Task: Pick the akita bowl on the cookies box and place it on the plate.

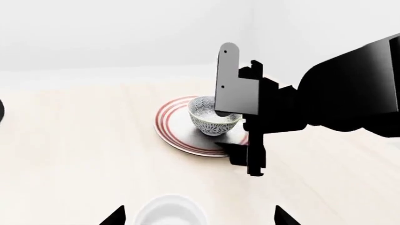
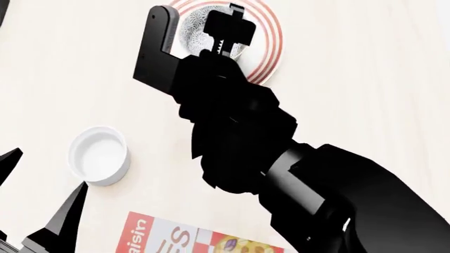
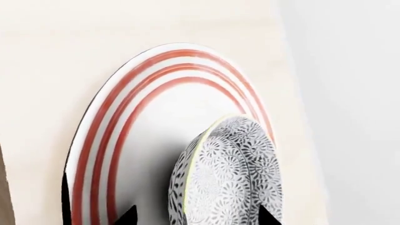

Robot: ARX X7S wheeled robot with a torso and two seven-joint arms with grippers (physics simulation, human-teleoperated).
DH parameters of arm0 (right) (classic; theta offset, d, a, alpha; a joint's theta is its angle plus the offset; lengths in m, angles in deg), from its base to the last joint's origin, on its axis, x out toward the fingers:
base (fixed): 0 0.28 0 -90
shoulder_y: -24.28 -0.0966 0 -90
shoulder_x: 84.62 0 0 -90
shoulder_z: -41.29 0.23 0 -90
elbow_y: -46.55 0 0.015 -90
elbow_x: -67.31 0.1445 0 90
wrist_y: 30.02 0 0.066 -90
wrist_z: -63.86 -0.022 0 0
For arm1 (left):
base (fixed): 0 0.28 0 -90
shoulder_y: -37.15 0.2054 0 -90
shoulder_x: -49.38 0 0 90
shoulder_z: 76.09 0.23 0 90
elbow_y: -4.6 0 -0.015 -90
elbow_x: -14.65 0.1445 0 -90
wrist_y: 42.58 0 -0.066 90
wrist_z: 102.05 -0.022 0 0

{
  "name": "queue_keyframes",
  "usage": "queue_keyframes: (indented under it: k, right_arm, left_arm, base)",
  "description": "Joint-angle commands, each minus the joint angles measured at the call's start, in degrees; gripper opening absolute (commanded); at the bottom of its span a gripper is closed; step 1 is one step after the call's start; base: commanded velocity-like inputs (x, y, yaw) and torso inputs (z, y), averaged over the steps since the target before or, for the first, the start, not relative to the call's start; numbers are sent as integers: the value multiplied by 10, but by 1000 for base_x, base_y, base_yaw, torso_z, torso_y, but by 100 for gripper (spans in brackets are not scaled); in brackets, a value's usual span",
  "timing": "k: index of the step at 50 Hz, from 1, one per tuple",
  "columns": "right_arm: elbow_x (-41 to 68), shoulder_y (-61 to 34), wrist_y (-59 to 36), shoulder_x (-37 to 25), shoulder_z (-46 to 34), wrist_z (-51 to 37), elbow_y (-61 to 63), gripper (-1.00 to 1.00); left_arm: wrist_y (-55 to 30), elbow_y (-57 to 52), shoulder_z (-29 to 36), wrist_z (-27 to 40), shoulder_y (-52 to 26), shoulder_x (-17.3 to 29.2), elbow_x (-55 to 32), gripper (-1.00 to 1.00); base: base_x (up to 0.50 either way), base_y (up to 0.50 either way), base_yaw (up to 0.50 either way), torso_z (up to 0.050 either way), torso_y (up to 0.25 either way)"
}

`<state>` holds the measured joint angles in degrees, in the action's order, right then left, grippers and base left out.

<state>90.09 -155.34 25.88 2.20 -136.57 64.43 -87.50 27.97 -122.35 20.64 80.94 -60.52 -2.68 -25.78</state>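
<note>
Now | right gripper [image 1: 234,115] open around the rim of the grey-speckled round akita bowl [image 1: 209,117], directly below it on red-ringed white plate [image 1: 175,129] | risk: rim snags as gripper lifts, tipping bowl | left gripper [image 1: 196,220] spread

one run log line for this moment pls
phase: placing | right end effector: over red-ringed white plate, at speckled grey-and-white bowl | bowl: on plate | left end effector: open, empty, near plain white cup
</note>
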Motion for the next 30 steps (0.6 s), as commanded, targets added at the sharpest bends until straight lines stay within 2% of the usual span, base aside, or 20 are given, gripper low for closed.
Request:
queue_keyframes:
  k: [1, 5, 19, 25, 27, 30]
  right_arm:
    - [41, -5, -53, -62, 7, -10, 134, 100]
    - [56, -22, -94, -102, 16, -26, 225, 100]
    - [163, -32, -197, -313, 82, -92, 579, 100]
    - [209, 12, -169, -417, 157, -188, 709, 100]
    - [237, 55, -129, -457, 194, -238, 734, 100]
    - [229, 117, -67, -522, 205, -292, 797, 100]
  left_arm:
    - [-3, -2, 0, 4, -1, 2, -2, 100]
    - [-2, -3, -3, 5, 1, 3, -3, 100]
    - [0, -16, -28, 25, 9, 9, -19, 100]
    - [14, -27, -51, 42, 17, 4, -24, 100]
    - [19, -33, -56, 43, 24, 4, -23, 100]
    - [32, -40, -61, 48, 32, -1, -10, 100]
  base:
    - [0, 0, 0, 0, 0]
    - [0, 0, 0, 0, 0]
    - [0, 0, 0, 0, 0]
    - [0, 0, 0, 0, 0]
    - [0, 0, 0, 0, 0]
    - [0, 0, 0, 0, 0]
